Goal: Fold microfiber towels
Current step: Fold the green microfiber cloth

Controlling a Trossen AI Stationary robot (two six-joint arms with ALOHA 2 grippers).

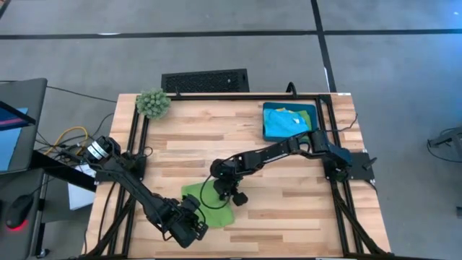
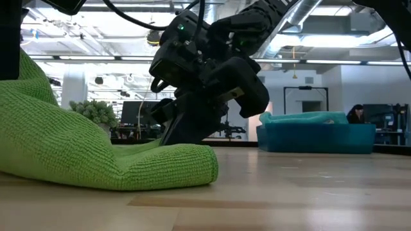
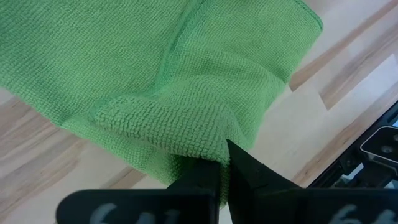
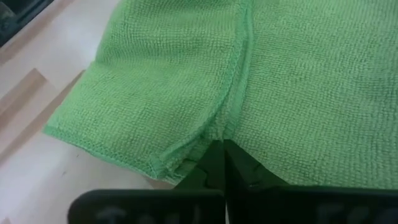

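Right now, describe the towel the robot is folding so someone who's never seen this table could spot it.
On the wooden table, look to the near edge, left of centre, where both arms meet. The lime green towel lies there alone, pinched by the left gripper and the right gripper. The other towels sit piled in a blue bin at the far right corner, and the fuzzy green ball is round.

A lime green towel with a fine looped weave (hemmed in matching thread) is seen on a pale, striped wood table. Light blue and green cloths are held in a teal bin. Both arms are finished in black.
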